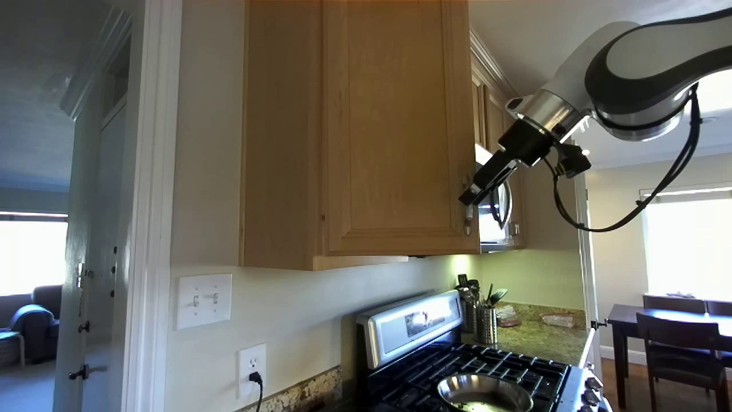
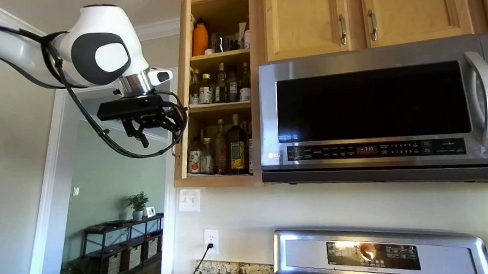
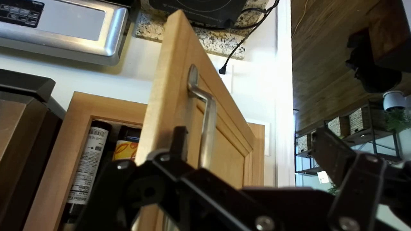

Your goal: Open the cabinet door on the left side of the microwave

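Observation:
The honey-coloured cabinet door [image 1: 394, 126] stands swung open, sticking out from the cabinet. In an exterior view the door [image 2: 184, 81] shows nearly edge-on, with bottles visible on the shelves behind it. In the wrist view the door [image 3: 231, 154] shows its outer face and silver bar handle [image 3: 208, 128]. My gripper [image 3: 253, 141] is open, with the handle between its fingers, close to the left finger and not clamped. In both exterior views the gripper [image 1: 471, 194] is at the door's outer side, near the handle [image 1: 468, 220]. The steel microwave [image 2: 373, 103] is right of the cabinet.
A gas stove [image 1: 389, 335] with a steel pan [image 1: 486, 395] stands below. Shorter wooden doors [image 2: 309, 18] are above the microwave. A white door frame [image 3: 284, 96] and wall lie beyond the door's outer side. Bottles [image 2: 237, 146] fill the cabinet shelves.

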Robot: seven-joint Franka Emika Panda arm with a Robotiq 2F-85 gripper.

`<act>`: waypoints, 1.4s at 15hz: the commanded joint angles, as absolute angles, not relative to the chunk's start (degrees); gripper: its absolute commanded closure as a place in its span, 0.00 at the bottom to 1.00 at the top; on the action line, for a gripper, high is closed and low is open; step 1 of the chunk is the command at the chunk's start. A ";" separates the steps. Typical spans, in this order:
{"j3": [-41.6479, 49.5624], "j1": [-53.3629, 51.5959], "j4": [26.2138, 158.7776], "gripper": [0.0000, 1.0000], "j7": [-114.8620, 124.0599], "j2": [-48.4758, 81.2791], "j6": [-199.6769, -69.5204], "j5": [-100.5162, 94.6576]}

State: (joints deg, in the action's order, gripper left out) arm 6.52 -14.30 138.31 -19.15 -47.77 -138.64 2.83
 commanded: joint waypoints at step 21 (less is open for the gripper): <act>18.09 -5.55 129.81 0.00 -24.35 -59.51 -125.15 -3.20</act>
State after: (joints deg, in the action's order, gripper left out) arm 16.31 -5.97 132.69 -22.98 -62.81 -124.98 -2.29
